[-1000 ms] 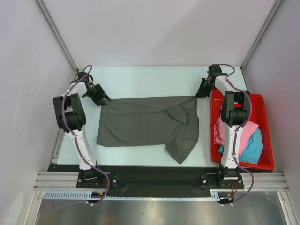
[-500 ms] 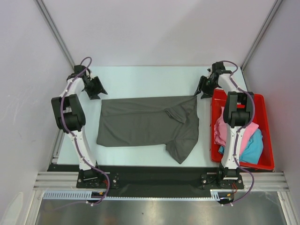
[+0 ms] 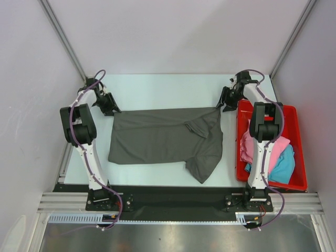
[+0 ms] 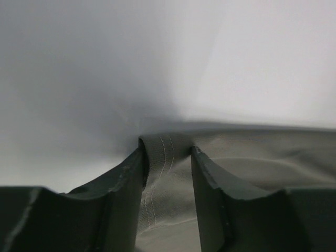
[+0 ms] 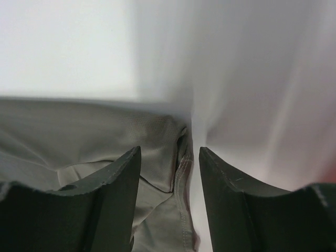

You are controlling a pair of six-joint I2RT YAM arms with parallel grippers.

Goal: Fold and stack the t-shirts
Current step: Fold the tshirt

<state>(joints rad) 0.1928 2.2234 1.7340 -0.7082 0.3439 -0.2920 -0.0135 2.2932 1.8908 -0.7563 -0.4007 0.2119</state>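
Astride far corners of the charcoal t-shirt (image 3: 157,137), left gripper (image 3: 113,109) and right gripper (image 3: 221,106) closing; pale table (image 3: 168,90), white walls (image 3: 173,37).

pink t-shirt (image 3: 279,145) partly behind right arm (image 3: 259,153)

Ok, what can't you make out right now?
Top view: the right arm covers part of the pink shirt and turquoise shirt in the red tray.
Top view: left claw and right claw in sight, but their grip on the cloth is unclear.
Left wrist view: grey shirt hem sits between the fingers; pinched or not is unclear.
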